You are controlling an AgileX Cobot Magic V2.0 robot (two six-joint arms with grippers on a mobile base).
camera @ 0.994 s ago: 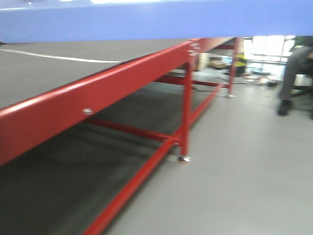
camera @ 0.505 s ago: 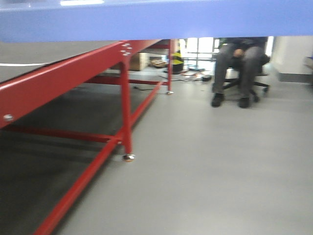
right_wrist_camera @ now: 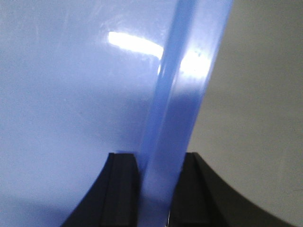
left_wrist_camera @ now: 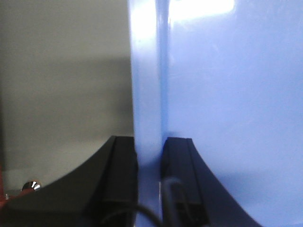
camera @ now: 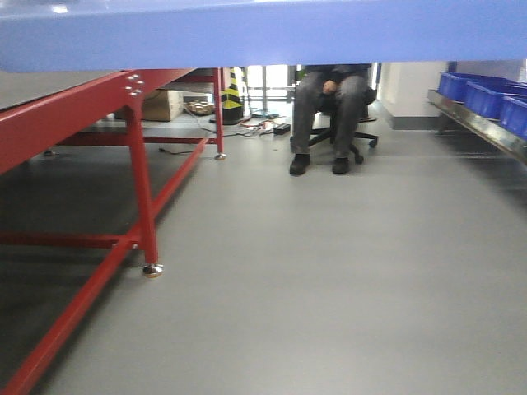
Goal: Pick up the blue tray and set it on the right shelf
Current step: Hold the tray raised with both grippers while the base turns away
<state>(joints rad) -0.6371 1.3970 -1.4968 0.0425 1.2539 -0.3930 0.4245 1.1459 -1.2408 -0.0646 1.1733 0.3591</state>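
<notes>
The blue tray (camera: 263, 37) fills the top band of the front view, held up off the table. In the left wrist view my left gripper (left_wrist_camera: 149, 156) is shut on the tray's left rim (left_wrist_camera: 147, 94), one black finger on each side. My right gripper (right_wrist_camera: 160, 165) is shut the same way on the tray's right rim (right_wrist_camera: 184, 94). The right shelf (camera: 482, 127), with its shiny steel front rail, shows at the far right edge of the front view, carrying dark-blue bins (camera: 486, 95).
A red-framed table (camera: 74, 115) with a leg (camera: 144, 197) stands at the left. Straight ahead a person sits on a wheeled chair (camera: 333, 115). A striped cone (camera: 231, 95), a cardboard box (camera: 160, 105) and cables lie behind. Grey floor (camera: 329, 271) spreads across the middle.
The view has swung to the right: the red table slid left, the seated person moved toward the centre, and the steel shelf with blue bins came into sight. Both grippers still hold the tray.
</notes>
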